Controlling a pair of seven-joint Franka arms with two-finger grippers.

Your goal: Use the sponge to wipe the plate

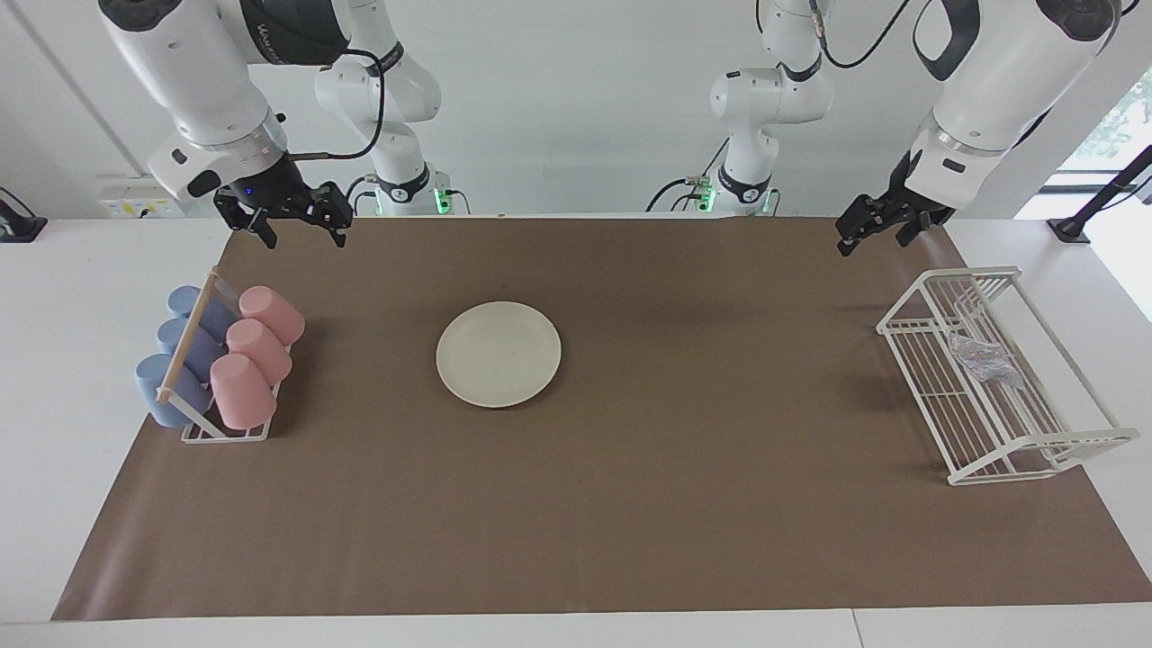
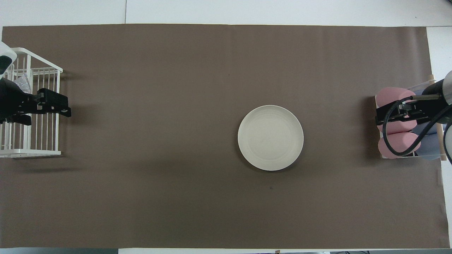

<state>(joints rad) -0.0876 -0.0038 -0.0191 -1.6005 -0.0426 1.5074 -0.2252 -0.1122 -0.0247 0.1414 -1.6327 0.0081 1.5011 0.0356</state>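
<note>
Below the left gripper (image 1: pixel 871 232), whose fingers are wide open, the sponge (image 1: pixel 985 360) lies in a wire rack (image 1: pixel 1071 445); its bars could snag a careless grab. Right gripper (image 1: pixel 297 225) waits, open and empty, well clear of the plate (image 1: pixel 499 354) mid-table.

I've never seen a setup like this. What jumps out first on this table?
A cream plate lies alone on the brown mat, between the two arms. At the right arm's end, pink and blue cups lie in a rack; at the left arm's end, a glittery sponge rests in a white wire basket. The right gripper hangs open near the cups, and the left gripper hangs near the basket.
</note>
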